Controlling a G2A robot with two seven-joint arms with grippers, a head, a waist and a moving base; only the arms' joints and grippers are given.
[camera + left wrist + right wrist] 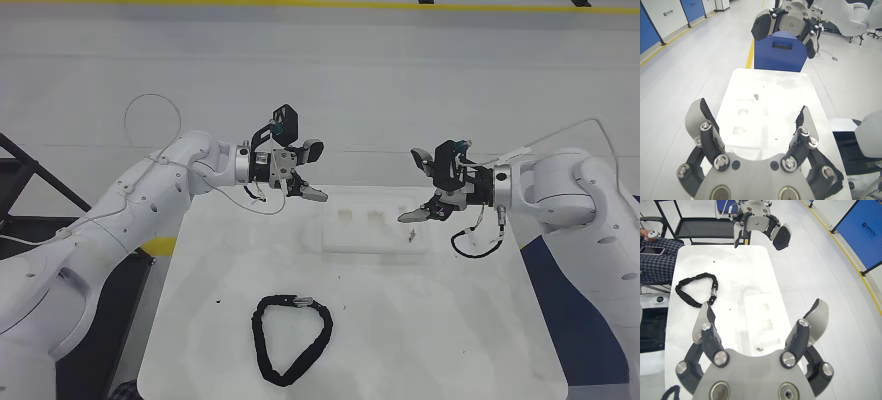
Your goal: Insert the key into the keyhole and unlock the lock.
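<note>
A small metal key (pixel 411 236) (pixel 756 96) (pixel 759 349) lies on the white foam tray (pixel 345 238) by its right end. The lock (pixel 290 338) (pixel 694 288) is a black fabric-covered chain loop, closed by a silver cylinder (pixel 713 292), lying on the table's front part. My left gripper (pixel 313 172) (pixel 753 108) hovers open over the table's back left, apart from the tray. My right gripper (pixel 415 186) (pixel 762 308) hovers open high above and behind the key. Both grippers are empty.
The foam tray (pixel 753 136) (pixel 753 313) has two squarish recesses and a long, narrow one. The white table (pixel 430 340) has bare surface around the chain. A blue cabinet (pixel 780 56) stands beyond the table's right end, and a black cart frame (pixel 696 224) beyond its left end.
</note>
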